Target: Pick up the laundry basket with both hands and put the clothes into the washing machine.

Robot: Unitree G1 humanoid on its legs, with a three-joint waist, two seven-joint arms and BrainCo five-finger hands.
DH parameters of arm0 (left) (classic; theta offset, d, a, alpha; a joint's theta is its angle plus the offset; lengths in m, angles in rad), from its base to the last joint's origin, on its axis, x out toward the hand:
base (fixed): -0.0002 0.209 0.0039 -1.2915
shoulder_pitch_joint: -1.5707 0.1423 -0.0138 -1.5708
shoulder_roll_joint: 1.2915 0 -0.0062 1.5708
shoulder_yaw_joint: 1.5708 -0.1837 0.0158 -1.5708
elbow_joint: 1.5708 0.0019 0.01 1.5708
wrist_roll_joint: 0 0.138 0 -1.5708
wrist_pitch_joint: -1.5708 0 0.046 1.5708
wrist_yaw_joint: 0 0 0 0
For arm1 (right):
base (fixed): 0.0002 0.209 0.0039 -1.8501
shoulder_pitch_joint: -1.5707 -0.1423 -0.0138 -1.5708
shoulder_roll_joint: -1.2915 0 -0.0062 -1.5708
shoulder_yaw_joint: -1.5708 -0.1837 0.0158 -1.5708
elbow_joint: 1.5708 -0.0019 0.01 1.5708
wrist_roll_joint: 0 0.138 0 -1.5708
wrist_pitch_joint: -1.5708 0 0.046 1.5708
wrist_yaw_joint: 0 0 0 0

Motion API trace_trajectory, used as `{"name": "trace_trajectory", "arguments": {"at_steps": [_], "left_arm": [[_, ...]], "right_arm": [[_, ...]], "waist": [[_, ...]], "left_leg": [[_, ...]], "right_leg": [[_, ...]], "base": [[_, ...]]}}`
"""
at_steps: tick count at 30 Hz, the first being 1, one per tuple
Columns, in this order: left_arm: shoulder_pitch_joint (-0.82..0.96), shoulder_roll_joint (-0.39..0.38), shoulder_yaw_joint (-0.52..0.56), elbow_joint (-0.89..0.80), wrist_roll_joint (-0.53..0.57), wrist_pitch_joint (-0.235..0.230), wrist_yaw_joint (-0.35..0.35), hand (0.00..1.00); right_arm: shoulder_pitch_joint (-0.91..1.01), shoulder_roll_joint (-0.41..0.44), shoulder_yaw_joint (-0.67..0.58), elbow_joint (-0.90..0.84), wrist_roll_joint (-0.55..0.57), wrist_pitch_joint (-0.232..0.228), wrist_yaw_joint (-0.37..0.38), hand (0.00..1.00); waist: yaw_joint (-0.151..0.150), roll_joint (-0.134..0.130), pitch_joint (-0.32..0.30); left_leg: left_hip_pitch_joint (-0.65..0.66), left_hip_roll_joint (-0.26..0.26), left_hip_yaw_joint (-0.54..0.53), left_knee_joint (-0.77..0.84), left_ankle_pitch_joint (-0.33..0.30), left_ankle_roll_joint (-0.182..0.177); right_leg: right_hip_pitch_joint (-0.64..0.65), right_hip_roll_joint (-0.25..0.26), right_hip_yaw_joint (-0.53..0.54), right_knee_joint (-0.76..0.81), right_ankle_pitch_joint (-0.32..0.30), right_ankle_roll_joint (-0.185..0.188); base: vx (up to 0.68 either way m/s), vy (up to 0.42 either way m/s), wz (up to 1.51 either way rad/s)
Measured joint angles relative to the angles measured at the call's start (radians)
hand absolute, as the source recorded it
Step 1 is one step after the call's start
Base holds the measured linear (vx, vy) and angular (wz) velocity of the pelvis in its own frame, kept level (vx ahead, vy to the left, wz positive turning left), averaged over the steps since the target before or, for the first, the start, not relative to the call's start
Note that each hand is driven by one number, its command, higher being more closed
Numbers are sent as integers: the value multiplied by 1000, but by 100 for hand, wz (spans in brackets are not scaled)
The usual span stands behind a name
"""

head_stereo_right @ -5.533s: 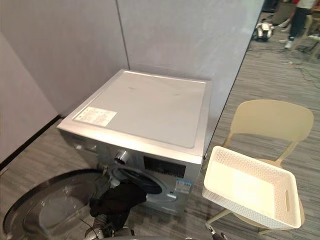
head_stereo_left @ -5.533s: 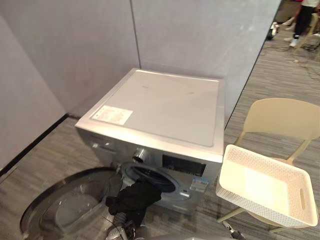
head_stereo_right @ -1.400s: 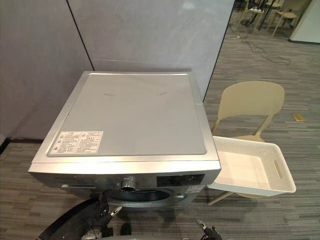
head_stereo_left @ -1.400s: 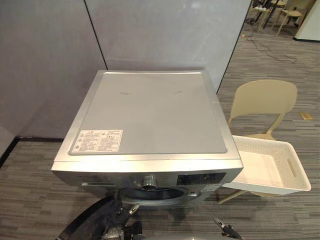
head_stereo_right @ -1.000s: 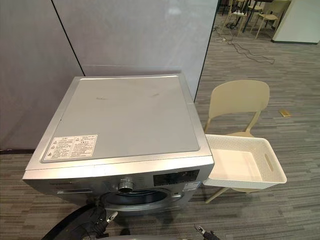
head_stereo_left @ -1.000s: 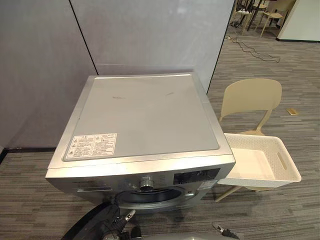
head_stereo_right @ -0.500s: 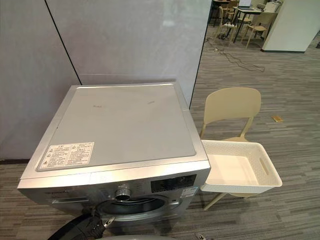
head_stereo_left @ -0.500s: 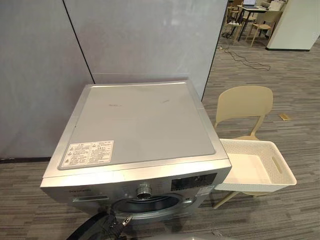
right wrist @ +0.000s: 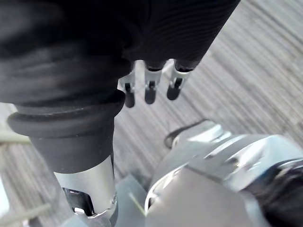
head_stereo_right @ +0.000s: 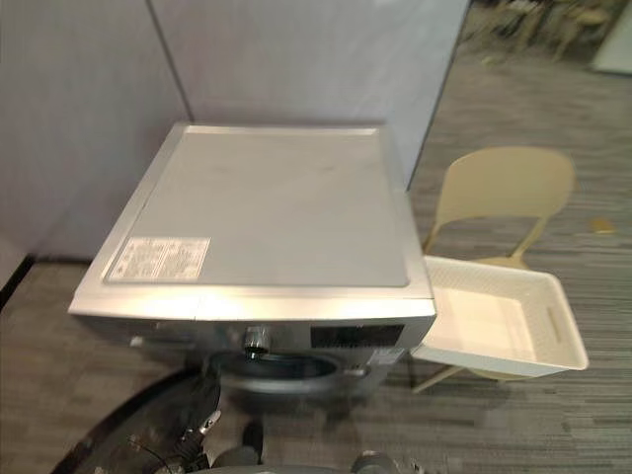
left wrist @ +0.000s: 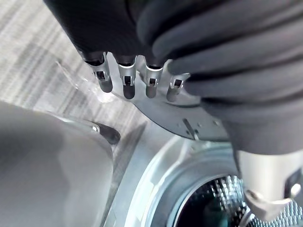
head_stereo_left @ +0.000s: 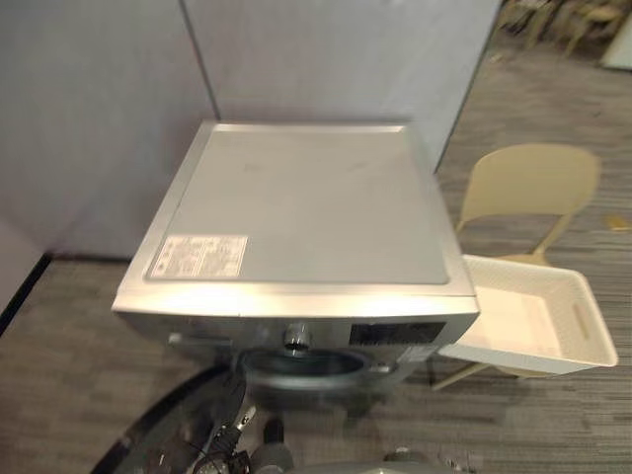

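In front of the washing machine (head_stereo_left: 306, 207), my left hand (left wrist: 125, 78) hangs by its drum opening (left wrist: 208, 201), fingers straight and loose. My right hand (right wrist: 150, 87) is slack too. The laundry basket (head_stereo_left: 523, 357) rests on a chair (head_stereo_left: 528, 183) just right of the machine.

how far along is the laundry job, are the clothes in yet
Done, it seems: the white perforated laundry basket sits empty on the beige plastic chair beside the silver washing machine. In hand: nothing; the left hand and right hand hang with straight fingers. The drum is too dark to confirm clothes inside. Left: probably shutting the open round door.
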Motion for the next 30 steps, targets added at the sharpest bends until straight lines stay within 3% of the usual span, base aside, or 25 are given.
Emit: {"name": "trace_trajectory", "arguments": {"at_steps": [1,2,3,4,5,6,7,8,10,11,12,13,14,15,17,19,20,22,23,25,26,27,28,29,30], "left_arm": [[6,-29,30,-1,0,-1,9,0],[15,-39,36,-3,3,-1,11,0],[18,-47,53,-7,4,1,9,0],[6,-44,92,-25,5,1,9,0],[1,-32,98,-24,9,1,9,0],[22,-22,98,-17,26,5,9,0],[27,-20,97,-16,35,6,9,0],[37,-20,95,-1,43,8,9,0],[34,-13,87,21,44,18,8,0],[32,-12,55,20,44,20,8,0],[26,-1,22,13,45,22,8,0],[17,5,3,8,47,22,8,0],[22,17,-20,4,51,22,8,0],[23,27,-27,6,51,24,10,0],[16,-3,-72,2,52,23,6,0],[-11,-21,-132,0,73,20,-6,0],[-21,-10,-155,-6,85,12,-11,0],[-21,-1,-180,-13,102,3,-11,0],[-19,1,-181,-12,117,2,-10,0],[-25,19,-175,9,126,2,-10,0],[-26,23,-174,22,140,2,-10,0],[-25,30,-173,24,144,2,-10,0],[-24,46,-170,26,147,4,-10,0],[-24,59,-170,33,154,7,-11,0],[-20,75,-168,34,159,13,-11,0]], "right_arm": [[-35,-37,33,-10,0,-2,-1,0],[-45,-55,35,-15,0,-2,-1,0],[-59,-54,26,-30,1,-3,-2,0],[-85,-54,6,-36,2,-12,-15,0],[-99,-62,7,-37,0,-18,-17,0],[-109,-64,7,-47,-2,-19,-16,0],[-109,-61,7,-52,-4,-19,-17,0],[-108,-59,7,-50,-23,-19,-17,0],[-110,-61,5,-26,-40,-6,-16,0],[-103,-59,-5,-17,-43,5,-18,0],[-94,-56,-13,9,-43,11,-16,0],[-93,-54,-10,20,-45,17,-13,0],[-95,-40,5,24,-51,23,-10,0],[-93,-24,20,20,-59,24,-10,0],[-85,-27,18,25,-63,19,-13,0],[-73,-26,35,25,-65,19,-13,0],[-71,-21,49,25,-71,19,-12,0],[-70,-20,75,26,-78,20,-12,0],[-70,-18,83,26,-80,21,-12,0],[-71,-8,92,27,-84,22,-11,0],[-87,-5,112,20,-86,29,-9,0],[-88,-5,121,8,-87,31,-9,0],[-84,0,127,3,-87,32,-7,0],[-79,5,128,4,-88,32,-5,0],[-61,19,130,4,-87,32,1,0]], "waist": [[11,35,13],[16,52,13],[16,57,11],[32,18,26],[34,0,23],[32,0,23],[30,0,23],[28,2,21],[25,9,10],[26,24,-3],[17,-3,-11],[10,-11,-15],[7,-2,-20],[-6,-9,-25],[-4,18,-34],[-11,11,-37],[-15,-7,-33],[-3,-12,-31],[5,-16,-28],[9,-42,-17],[15,-28,-19],[9,-31,-18],[0,-34,-16],[-1,-37,-18],[1,-61,-30]], "left_leg": [[-3,4,-34,-51,49,-10],[1,15,-57,-95,68,-16],[-6,12,-47,-113,-12,-1],[-71,-25,29,102,-82,63],[-113,-46,57,329,-99,70],[-98,-32,76,546,-156,64],[-74,-16,78,616,-184,46],[-18,23,64,704,-218,1],[79,68,-6,671,-219,-42],[177,77,-46,492,-216,-95],[224,48,-66,360,-233,-88],[228,40,-72,325,-233,-88],[238,61,-67,283,-254,-76],[245,56,-65,283,-302,-82],[252,61,-64,279,-380,-53],[254,15,-57,265,-406,-31],[254,-19,-37,242,-406,-30],[259,-57,14,208,-415,-9],[256,-75,35,205,-422,29],[234,-109,87,216,-411,93],[233,-99,131,193,-396,125],[231,-95,147,186,-391,136],[228,-84,161,180,-374,144],[228,-74,164,175,-362,144],[228,-68,166,164,-345,139]], "right_leg": [[-23,-4,-39,58,-27,-12],[-27,7,-61,61,-28,-17],[-26,-16,-100,44,-17,-44],[-26,-69,-127,36,0,-47],[-17,-95,-152,25,13,-51],[13,-99,-188,3,29,-58],[25,-95,-197,-7,35,-60],[37,-81,-217,-20,45,-60],[29,-72,-241,1,54,-63],[6,-81,-260,42,54,-62],[-45,-127,-264,125,64,-77],[-84,-155,-263,185,77,-100],[-118,-105,-216,109,67,-20],[-98,-108,-220,56,153,-58],[-99,-114,-223,65,166,-54],[-97,-168,-218,65,191,-17],[-100,-192,-204,37,232,-2],[-101,-198,-167,-61,326,13],[-101,-197,-154,-112,374,16],[-99,-187,-120,-247,564,18],[-114,-168,-88,-260,612,35],[-138,-163,-74,-167,535,20],[-168,-146,-47,56,357,-7],[-170,-118,-22,187,271,-12],[-155,-78,19,303,188,-5]], "base": [[-175,-118,69],[-233,-153,88],[-146,-56,79],[-127,-50,88],[-131,-63,73],[-146,-83,47],[-157,-40,37],[-108,56,44],[-41,86,59],[-85,179,78],[-115,218,83],[-235,239,61],[-280,163,43],[-262,182,21],[-141,200,15],[-160,246,29],[-278,332,0],[-287,306,-31],[-257,227,-51],[-402,284,-64],[-383,229,-58],[-352,195,-57],[-290,122,-31],[-294,68,-30],[-172,2,-17]]}}
